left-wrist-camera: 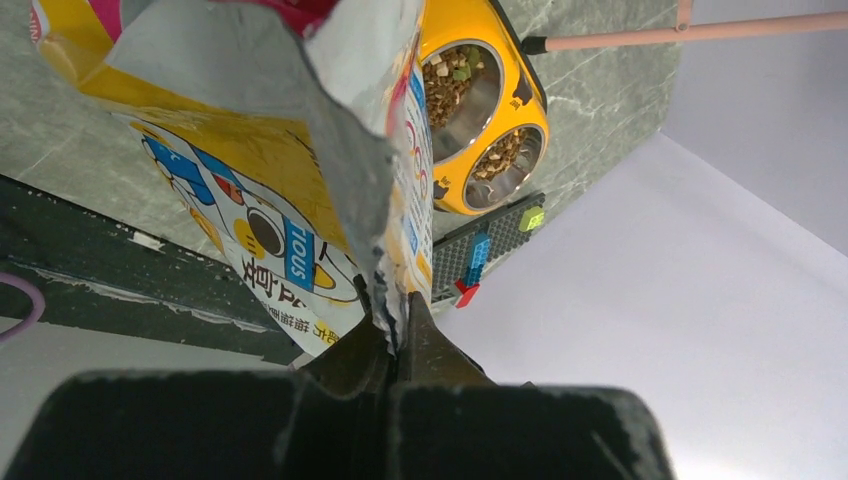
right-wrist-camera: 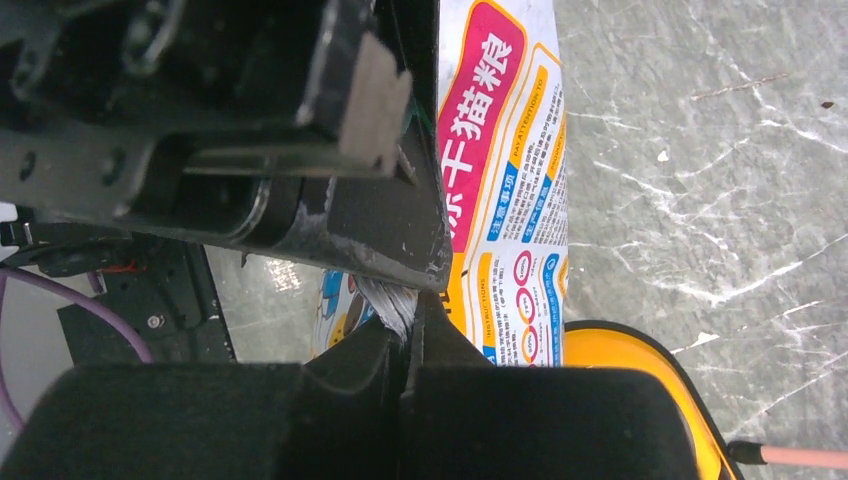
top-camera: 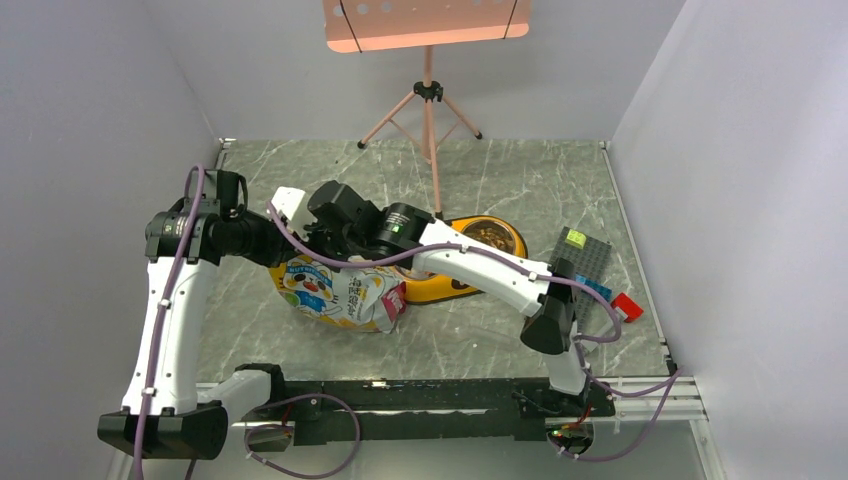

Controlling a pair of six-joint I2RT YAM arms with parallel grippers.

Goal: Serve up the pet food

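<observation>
The white-and-yellow pet food bag (top-camera: 335,290) with cartoon print hangs between my two grippers above the table, its magenta band low at the right. My left gripper (left-wrist-camera: 398,318) is shut on the bag's (left-wrist-camera: 250,190) top edge. My right gripper (right-wrist-camera: 410,312) is shut on the bag's (right-wrist-camera: 505,180) edge too, close against the left gripper's body. Brown kibble (left-wrist-camera: 452,80) lies in both steel bowls of the yellow feeder (left-wrist-camera: 480,195), which sits just right of the bag (top-camera: 470,262).
A grey brick baseplate (top-camera: 582,262) with green, blue and red pieces lies at the right. A pink tripod stand (top-camera: 428,110) rises at the back. Grey walls close in left and right. A black rail (top-camera: 400,400) runs along the near edge.
</observation>
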